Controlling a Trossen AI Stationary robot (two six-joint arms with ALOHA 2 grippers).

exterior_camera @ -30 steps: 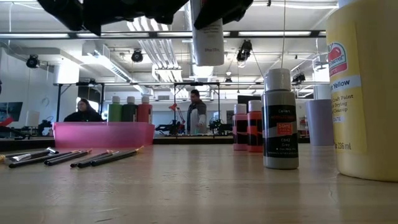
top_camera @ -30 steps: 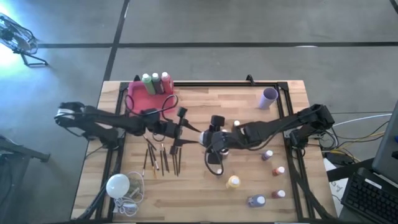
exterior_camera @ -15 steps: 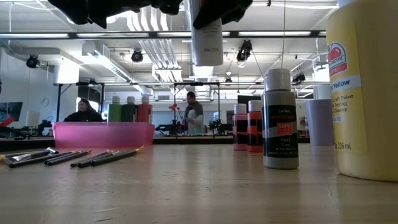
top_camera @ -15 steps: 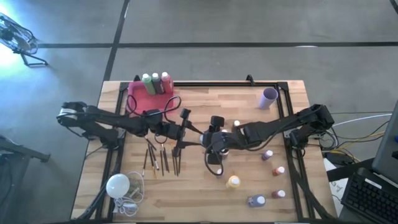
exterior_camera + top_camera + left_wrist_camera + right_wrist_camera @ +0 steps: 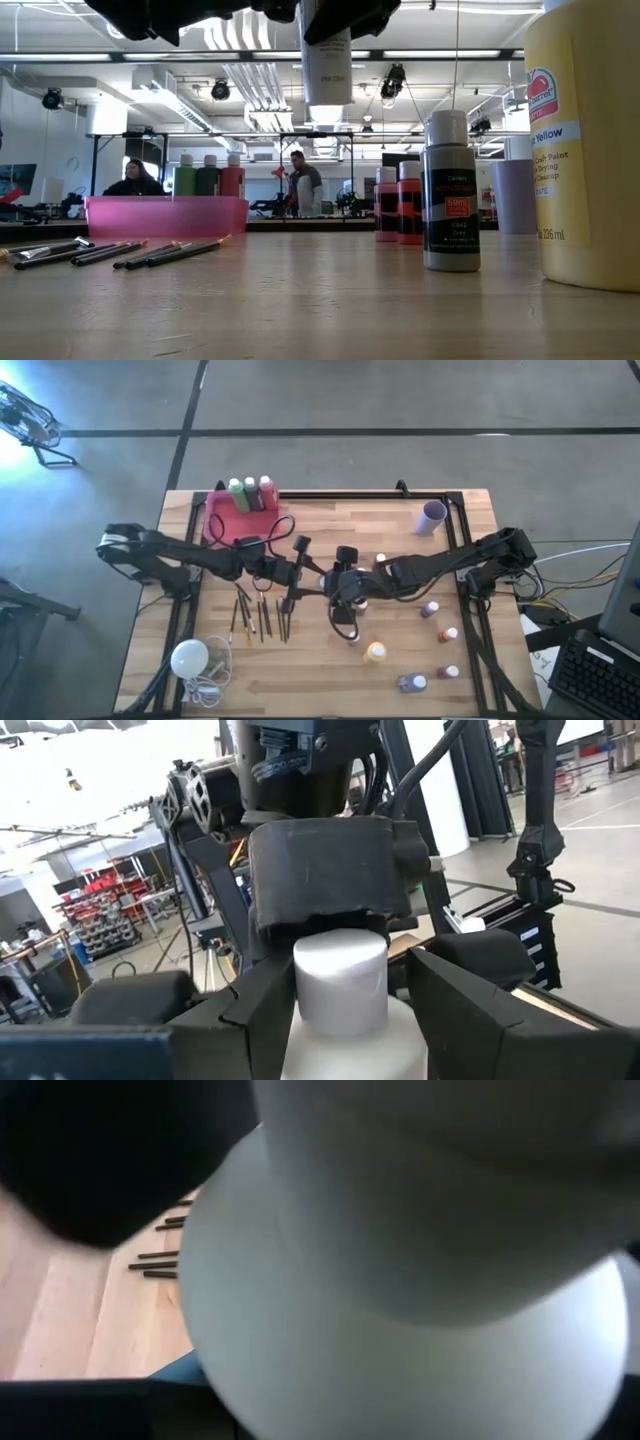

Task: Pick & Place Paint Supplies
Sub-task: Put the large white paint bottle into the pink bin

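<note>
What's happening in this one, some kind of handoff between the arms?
It looks like one. Both grippers meet above the middle of the table, around a white bottle held in the air. The right gripper grips it by the body, and the left gripper has its fingers on either side of the cap. Three bottles already stand in the pink tray. The paintbrushes and several more bottles still lie on the table.

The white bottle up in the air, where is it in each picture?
High: white bottle mid-table, under the grippers.
Low: top centre, hanging.
Left wrist: bottom centre, cap up.
Right wrist: fills the picture.
Shared landmark: brushes.
</note>
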